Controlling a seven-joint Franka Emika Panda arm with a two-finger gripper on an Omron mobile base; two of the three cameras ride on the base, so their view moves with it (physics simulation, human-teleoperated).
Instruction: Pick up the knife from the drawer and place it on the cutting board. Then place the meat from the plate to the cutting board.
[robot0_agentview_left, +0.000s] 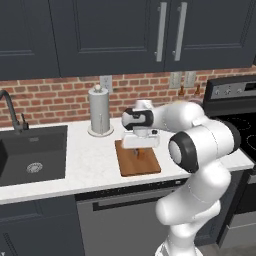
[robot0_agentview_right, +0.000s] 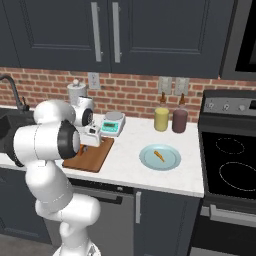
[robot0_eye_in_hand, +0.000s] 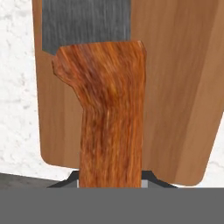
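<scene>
Hovering over the cutting board (robot0_agentview_left: 139, 160) on the white counter (robot0_agentview_left: 90, 165), the tool (robot0_eye_in_hand: 111, 181) grips the knife (robot0_eye_in_hand: 109, 113) by its handle. The right base view shows the meat (robot0_agentview_right: 159, 155) on the plate (robot0_agentview_right: 170, 163).

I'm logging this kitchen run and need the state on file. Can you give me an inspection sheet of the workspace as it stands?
Surface: white counter, speckled.
Job's things: knife over the cutting board, handle between the fingers; meat on the plate; drawer: nothing seen.
Clutter: kitchen scale, paper towel roll, yellow bottle, dark red bottle.
Grippers: gripper shut on the knife, low above the board.
Cables: nothing seen.
Surroundings: sink, stove, brick backsplash, dark cabinets.
</scene>
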